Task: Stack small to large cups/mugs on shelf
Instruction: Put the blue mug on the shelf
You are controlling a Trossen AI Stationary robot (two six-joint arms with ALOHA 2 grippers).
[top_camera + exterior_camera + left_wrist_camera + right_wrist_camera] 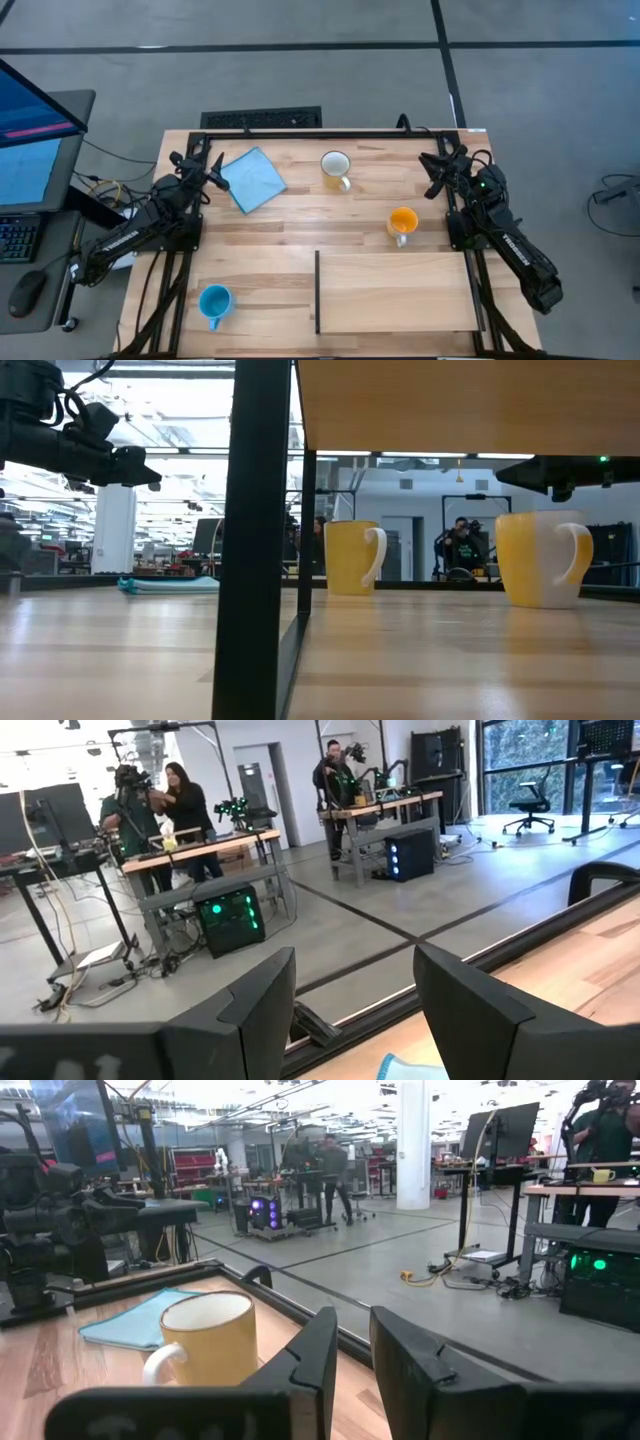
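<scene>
The small light-blue mug (pixel 214 301) stands upright near the table's near left corner. The orange mug (pixel 402 222) stands right of centre and also shows in the low view (pixel 540 558). The yellow mug with a white inside (pixel 336 168) stands at the far middle and shows in the low view (pixel 353 557) and the right wrist view (pixel 205 1338). The shelf (pixel 395 292) is a pale wood board with a dark edge at the near right. My left gripper (pixel 214 171) hovers open at the far left. My right gripper (pixel 433 172) hovers at the far right with a narrow gap between its fingers. Both are empty.
A blue cloth (pixel 252 179) lies flat at the far left, just beside my left gripper. The shelf's dark post (pixel 255 540) stands close in the low view. Bare tabletop lies between the mugs. People and other benches show in the room beyond the table.
</scene>
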